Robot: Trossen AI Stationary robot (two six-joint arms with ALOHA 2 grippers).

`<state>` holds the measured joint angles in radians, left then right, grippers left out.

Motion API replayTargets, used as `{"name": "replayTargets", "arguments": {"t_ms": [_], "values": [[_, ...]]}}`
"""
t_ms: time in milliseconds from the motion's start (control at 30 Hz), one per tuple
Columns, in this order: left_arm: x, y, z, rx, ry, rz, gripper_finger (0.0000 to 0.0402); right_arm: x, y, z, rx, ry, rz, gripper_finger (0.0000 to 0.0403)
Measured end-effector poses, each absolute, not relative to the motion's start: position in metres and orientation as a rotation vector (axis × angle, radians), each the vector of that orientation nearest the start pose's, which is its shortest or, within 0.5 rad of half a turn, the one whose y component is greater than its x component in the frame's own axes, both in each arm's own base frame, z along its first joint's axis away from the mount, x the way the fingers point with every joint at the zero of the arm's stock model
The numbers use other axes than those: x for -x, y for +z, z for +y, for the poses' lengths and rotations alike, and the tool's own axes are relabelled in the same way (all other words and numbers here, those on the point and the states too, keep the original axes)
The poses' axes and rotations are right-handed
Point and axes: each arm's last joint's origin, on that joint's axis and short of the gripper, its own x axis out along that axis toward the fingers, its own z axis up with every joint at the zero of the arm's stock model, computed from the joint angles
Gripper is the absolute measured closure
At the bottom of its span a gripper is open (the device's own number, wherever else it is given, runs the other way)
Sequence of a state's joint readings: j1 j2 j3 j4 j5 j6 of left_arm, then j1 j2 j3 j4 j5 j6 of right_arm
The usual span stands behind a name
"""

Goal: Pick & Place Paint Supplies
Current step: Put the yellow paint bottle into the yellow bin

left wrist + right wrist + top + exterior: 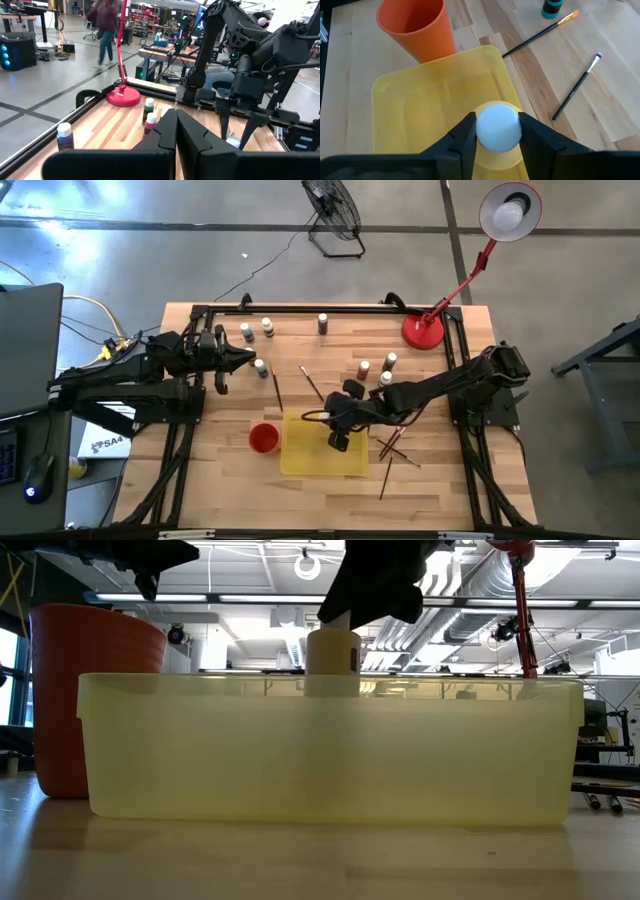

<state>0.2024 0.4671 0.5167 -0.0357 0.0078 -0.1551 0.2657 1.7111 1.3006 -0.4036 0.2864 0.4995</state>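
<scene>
The right end effector (496,137) holds a white-capped paint bottle (498,127) over the yellow tray (395,90). The left end effector (176,132) is pinched closed, holding nothing.

Grey concrete floor (150,250) (shiny), a floor fan (333,212), ceiling strip lights (150,597)

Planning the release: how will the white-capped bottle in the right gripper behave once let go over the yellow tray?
The bottle looks rigid and probably light. Held by its rounded cap in the right gripper, it may slip. Tall and narrow, it could tip inside the yellow tray, then roll.
</scene>
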Motion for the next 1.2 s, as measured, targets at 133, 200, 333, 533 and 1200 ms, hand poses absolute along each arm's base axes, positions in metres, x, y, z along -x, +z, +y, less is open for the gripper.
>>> {"name": "replayTargets", "arguments": {"t_ms": [133,200,333,533,1200], "values": [[-0.1202,0.2956,0.0245,0.153,0.194,-0.027,0.0402,-0.3601,0.2533,0.0900,-0.259,-0.196,0.757,0.0252],[-0.1202,0.2955,0.0244,0.153,0.193,-0.026,0.0402,-0.3602,0.2534,0.0896,-0.259,-0.186,0.761,0.0246],[-0.1202,0.2954,0.0245,0.154,0.194,-0.024,0.0402,-0.3602,0.2534,0.0895,-0.259,-0.186,0.761,0.0241],[-0.1202,0.2954,0.0245,0.154,0.194,-0.024,0.0402,-0.3605,0.2532,0.0881,-0.254,-0.182,0.764,0.0239],[-0.1202,0.2954,0.0245,0.154,0.195,-0.024,0.0402,-0.3600,0.2526,0.0901,-0.232,-0.099,0.794,0.0238]]}}
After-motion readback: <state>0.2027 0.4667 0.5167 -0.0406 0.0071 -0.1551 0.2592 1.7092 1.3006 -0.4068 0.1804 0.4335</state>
